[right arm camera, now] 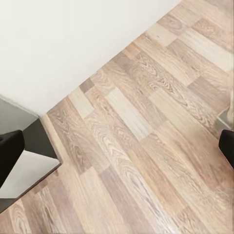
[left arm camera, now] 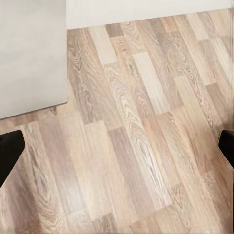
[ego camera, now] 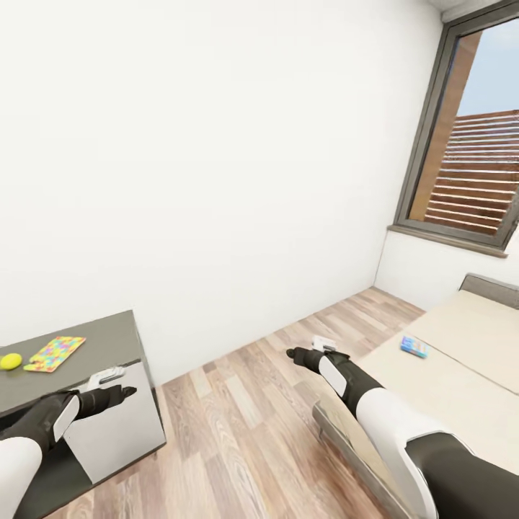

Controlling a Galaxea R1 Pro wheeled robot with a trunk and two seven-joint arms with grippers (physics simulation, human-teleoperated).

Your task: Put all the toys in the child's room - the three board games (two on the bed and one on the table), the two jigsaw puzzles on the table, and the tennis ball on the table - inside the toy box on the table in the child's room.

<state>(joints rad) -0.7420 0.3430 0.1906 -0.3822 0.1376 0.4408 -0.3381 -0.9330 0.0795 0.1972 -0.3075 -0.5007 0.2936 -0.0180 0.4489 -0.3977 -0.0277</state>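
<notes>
So the robot stood between the desk [ego camera: 86, 339] and the bed [ego camera: 461, 360], facing a bare white wall. In the head view, at the lower left, the dark grey desk top was cut off by the frame edge, so there was no telling what else sat further along it. On the visible bit lay one jigsaw puzzle [ego camera: 55, 353] and, just beside it toward the left edge, the tennis ball [ego camera: 10, 361]. Over at the right, a small light blue board game [ego camera: 414, 347] lay on the cream mattress, too small to read any print.

The left end effector [ego camera: 122, 393] hung in front of the desk's white side panel; the right end effector [ego camera: 297, 354] hovered near the bed's corner. Both wrist views showed dark fingertips [left arm camera: 9, 151] at opposite frame edges with only plank floor [left arm camera: 136, 146] between, so both looked spread wide and empty. The window [ego camera: 476, 130] at the upper right was partly cropped.
</notes>
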